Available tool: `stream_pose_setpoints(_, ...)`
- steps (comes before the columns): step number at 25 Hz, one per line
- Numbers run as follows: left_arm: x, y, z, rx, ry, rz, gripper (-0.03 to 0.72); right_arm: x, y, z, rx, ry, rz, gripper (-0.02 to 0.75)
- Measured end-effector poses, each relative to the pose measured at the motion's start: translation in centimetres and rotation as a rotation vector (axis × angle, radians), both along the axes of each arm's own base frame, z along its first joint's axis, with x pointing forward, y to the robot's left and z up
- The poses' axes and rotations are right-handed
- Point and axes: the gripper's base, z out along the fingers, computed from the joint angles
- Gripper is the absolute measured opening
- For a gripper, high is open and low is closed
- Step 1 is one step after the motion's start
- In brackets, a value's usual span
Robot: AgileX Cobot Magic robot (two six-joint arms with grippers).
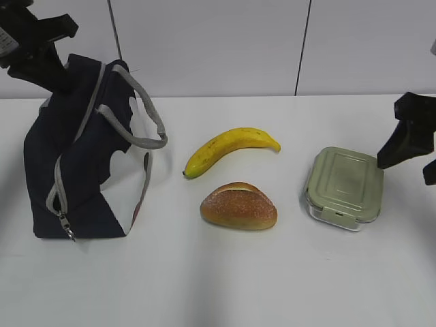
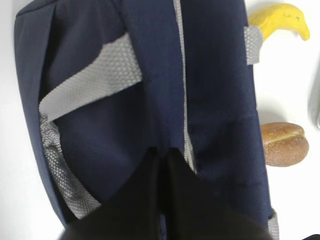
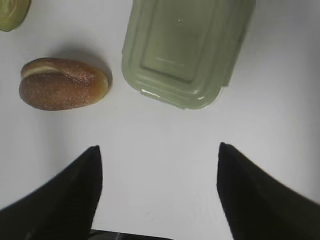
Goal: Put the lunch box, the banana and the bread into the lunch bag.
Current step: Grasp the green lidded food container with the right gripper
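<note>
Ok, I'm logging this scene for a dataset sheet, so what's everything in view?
lunch bag: one, navy with white panel and grey handles, standing at the table's left.
banana: one, yellow, centre of table, behind the bread.
bread: one, golden-brown, centre front.
lunch box: one, clear with sage-green lid, right side.
table: one, white.
left gripper: black, shut, over the bag.
right gripper: black, open, near the lunch box.

bright, even light | soft shadows | wrist views blurred near lens
</note>
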Motion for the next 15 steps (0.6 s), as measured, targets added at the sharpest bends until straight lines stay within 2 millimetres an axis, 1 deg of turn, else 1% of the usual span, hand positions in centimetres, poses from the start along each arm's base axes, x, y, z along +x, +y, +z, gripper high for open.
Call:
stream_pose_setpoints(3, 0.0, 0.0, 0.0, 0.001, -0.001, -0.003, 0.001, 1.7, 0.1, -0.4, 0.005, 0.013, 0.023, 0.557)
stream_pose_setpoints(6, 0.0, 0.0, 0.0, 0.001, -0.001, -0.004, 0.001, 2.8, -0.3, -1.1, 0.013, 0.034, 0.030, 0.577)
stream_pose_setpoints(8, 0.0, 0.0, 0.0, 0.001, -0.001, -0.004, 0.001, 3.2, -1.0, -1.7, 0.029, 0.051, 0.024, 0.581)
stream_pose_setpoints(10, 0.0, 0.0, 0.0, 0.001, -0.002, -0.004, 0.001, 3.4, -2.1, -2.3, 0.035, 0.059, 0.022, 0.584)
stream_pose_setpoints(15, 0.0, 0.0, 0.0, 0.001, -0.002, -0.004, 0.001, 3.9, -4.4, -2.7, 0.084, 0.022, 0.026, 0.585)
